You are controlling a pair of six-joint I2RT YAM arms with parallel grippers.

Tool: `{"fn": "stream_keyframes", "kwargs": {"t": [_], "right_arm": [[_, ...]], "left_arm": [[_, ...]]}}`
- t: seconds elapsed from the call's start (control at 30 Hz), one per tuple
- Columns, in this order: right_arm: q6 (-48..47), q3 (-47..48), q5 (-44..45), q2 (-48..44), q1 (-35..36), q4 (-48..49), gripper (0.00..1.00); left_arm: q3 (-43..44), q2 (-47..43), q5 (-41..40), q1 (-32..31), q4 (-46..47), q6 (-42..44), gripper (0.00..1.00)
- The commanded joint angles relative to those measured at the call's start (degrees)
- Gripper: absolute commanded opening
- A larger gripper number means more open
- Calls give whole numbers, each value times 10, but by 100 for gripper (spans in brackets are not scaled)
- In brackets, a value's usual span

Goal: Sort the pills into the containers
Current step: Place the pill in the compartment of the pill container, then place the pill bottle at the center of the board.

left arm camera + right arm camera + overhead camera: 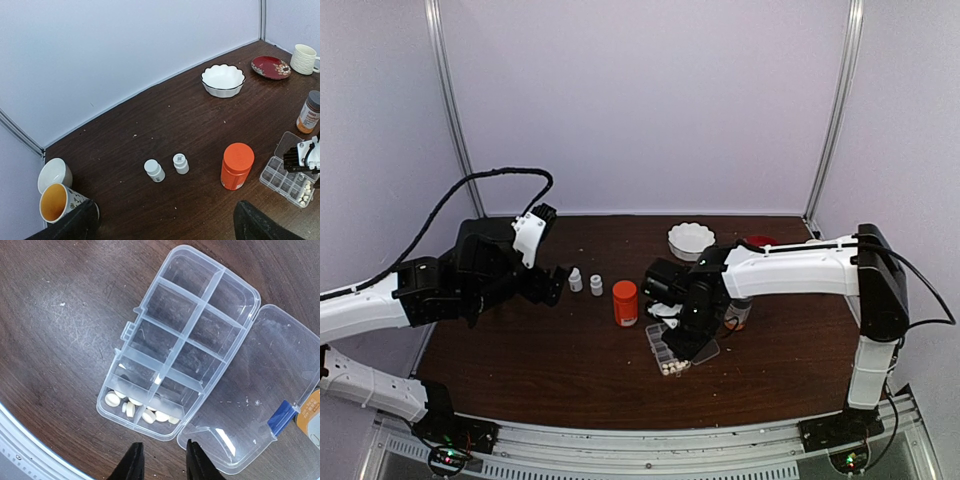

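Desk (520, 360), dark brown. Clear organizer box (660, 350) lies open near front centre, pills (672, 368) gathered at its near end. Right arm (790, 265) reaches over it. Orange bottle (625, 303) stands upright just left of the box. Two small white bottles (575, 280) stand farther left, beside the left arm (470, 275).

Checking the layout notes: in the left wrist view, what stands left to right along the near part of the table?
Yellow-lined mug → left small white bottle → right small white bottle → orange bottle → clear organizer box. The white cup overlaps the mug, so it is omitted.
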Motion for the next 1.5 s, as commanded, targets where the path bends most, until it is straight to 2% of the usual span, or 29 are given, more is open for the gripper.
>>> {"fn": "stream_keyframes", "kwargs": {"t": [0.0, 0.23, 0.33, 0.5, 0.6, 0.67, 0.7, 0.77, 0.97, 1.27, 1.47], "right_arm": [[-6, -1, 27, -38, -10, 0, 29], [-10, -71, 39, -136, -59, 68, 31], [-8, -95, 62, -175, -85, 98, 45], [-18, -111, 86, -212, -125, 94, 65], [-25, -124, 131, -229, -132, 94, 81], [-19, -130, 171, -242, -134, 96, 96], [-17, -138, 188, -248, -136, 99, 99], [-16, -152, 192, -256, -148, 112, 100], [-8, -163, 136, -229, -189, 116, 100], [-8, -149, 57, -191, -235, 154, 76], [-17, -157, 68, -180, -235, 152, 69]], "left_arm": [[7, 11, 26, 5, 9, -27, 98], [1, 41, 61, 19, 3, -83, 98], [12, 62, 81, 28, -3, -93, 98], [61, 118, 109, 29, -38, -80, 97], [100, 164, 123, 28, -63, -71, 98], [121, 192, 128, 28, -69, -66, 98], [130, 206, 129, 28, -71, -65, 98], [150, 233, 134, 28, -75, -63, 98], [198, 288, 149, 29, -85, -63, 97], [207, 280, 153, 29, -89, -56, 98], [193, 272, 140, 29, -87, -62, 98]]}}
